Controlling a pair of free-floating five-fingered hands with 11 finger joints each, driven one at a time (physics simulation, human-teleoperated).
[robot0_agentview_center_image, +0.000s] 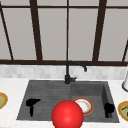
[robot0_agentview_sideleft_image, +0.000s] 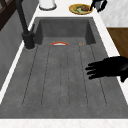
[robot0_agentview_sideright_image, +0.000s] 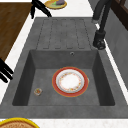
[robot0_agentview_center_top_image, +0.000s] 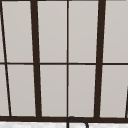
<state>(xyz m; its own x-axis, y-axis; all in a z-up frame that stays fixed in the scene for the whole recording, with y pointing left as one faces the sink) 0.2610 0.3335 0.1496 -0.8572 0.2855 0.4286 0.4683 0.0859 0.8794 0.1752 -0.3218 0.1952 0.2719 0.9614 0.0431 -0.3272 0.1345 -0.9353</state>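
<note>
Left robot hand (robot0_agentview_center_image: 32, 103) above the ribbed drainboard (robot0_agentview_sideleft_image: 62, 75) of the sink (robot0_agentview_center_image: 45, 87), fingers straight and spread, holding nothing; seen in the left side view as a flat palm (robot0_agentview_sideleft_image: 110, 68) near the front edge, fingertips toward the faucet side. Right robot hand (robot0_agentview_center_image: 109, 109) over the basin's right end, near the front wall; fingers there too dark to tell apart, so cannot tell whether apart or together. Plate (robot0_agentview_sideright_image: 70, 81) with red rim and white centre flat on the basin floor, between the two robot hands, touching neither. Small round stopper (robot0_agentview_sideright_image: 37, 91) on the basin floor, near the plate's front-right side. Red ball (robot0_agentview_center_image: 67, 115) in front of the sink, overlapping the plate's left edge in the front view. Black faucet (robot0_agentview_center_image: 68, 72) behind the sink. Yellow bowl (robot0_agentview_center_image: 123, 110) with food on the tabletop (robot0_agentview_center_image: 12, 87) at right, another bowl (robot0_agentview_center_image: 2, 100) at left. Window (robot0_agentview_center_top_image: 67, 60) above.
</note>
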